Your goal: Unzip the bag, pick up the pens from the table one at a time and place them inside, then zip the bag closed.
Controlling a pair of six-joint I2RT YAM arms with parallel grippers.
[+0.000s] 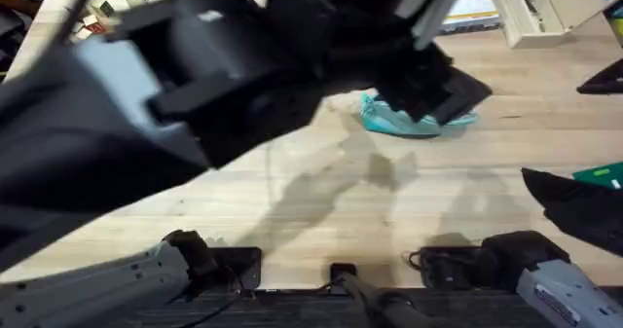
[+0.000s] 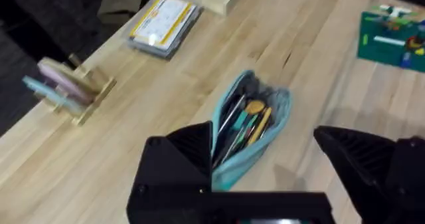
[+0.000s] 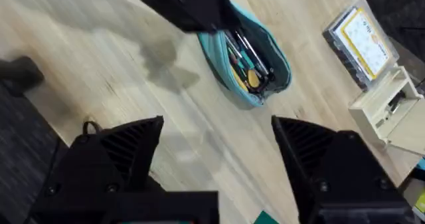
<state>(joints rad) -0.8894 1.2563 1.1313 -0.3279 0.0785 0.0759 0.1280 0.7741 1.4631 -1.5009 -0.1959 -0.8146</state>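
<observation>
Bag (image 2: 249, 127) handling starts from the claws, and both stand spread wide with nothing between the fingers. The left claw (image 2: 292, 164) hangs over the pouch's near end, one finger (image 2: 182, 157) overlapping the teal fabric in its own view, though it does not touch it. The right claw (image 3: 216, 154) hovers above bare table (image 3: 99, 64), apart from the pouch.

The pouch lies on the table near the middle, unzipped and gaping — pens (image 2: 255, 121) and other thin sticks lie lengthwise inside, one with a yellowish end. From above, only a strip of teal (image 1: 419, 122) shows beneath the dark arm.

By its look the bag is soft, light cloth: it will likely sag, fold and slide on the smooth wood if tugged from one end. Closing it probably wants one claw pinching the fabric at an end seam to anchor it, the other taking the small pull tab — which I cannot pick out here. A card box (image 2: 163, 21) lies well apart.
</observation>
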